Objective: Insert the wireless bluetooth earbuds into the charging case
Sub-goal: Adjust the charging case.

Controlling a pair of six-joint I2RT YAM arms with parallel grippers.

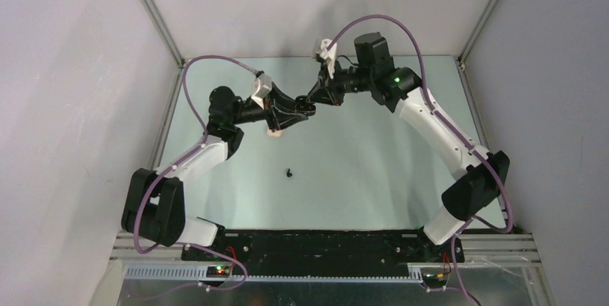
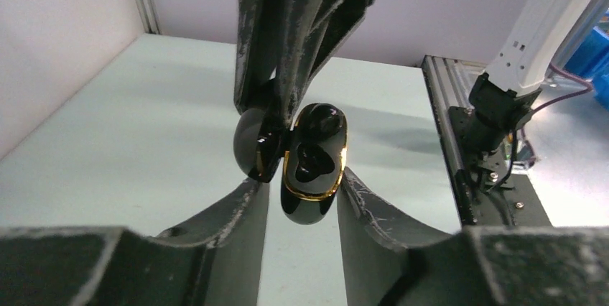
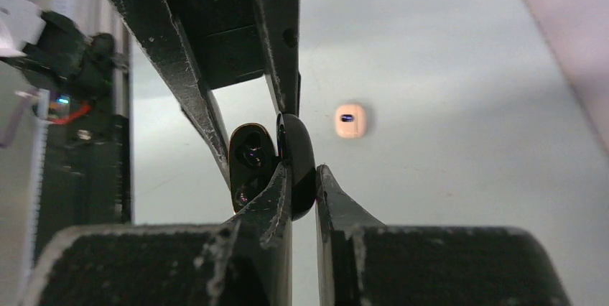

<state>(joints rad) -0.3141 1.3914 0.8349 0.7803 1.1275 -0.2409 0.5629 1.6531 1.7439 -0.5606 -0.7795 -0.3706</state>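
We've got our left claw (image 2: pixel 300 187) opening around the open black charging case (image 2: pixel 314 159), right claw (image 3: pixel 304 177) pinching its lid (image 3: pixel 294 141).

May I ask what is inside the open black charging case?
Inside the charging case, glossy black shapes show within a gold rim; filled or empty wells, unclear. Lid interior hidden.

No legible text, label, brand or number found: checked black charging case (image 2: pixel 314 162), cream case (image 3: pixel 350 120), table (image 1: pixel 373 177).

Soft, even overhead light, faint shadows on the table (image 1: pixel 373 177), sharp glints on the glossy case (image 2: pixel 314 166), wrist-view backgrounds slightly blurred
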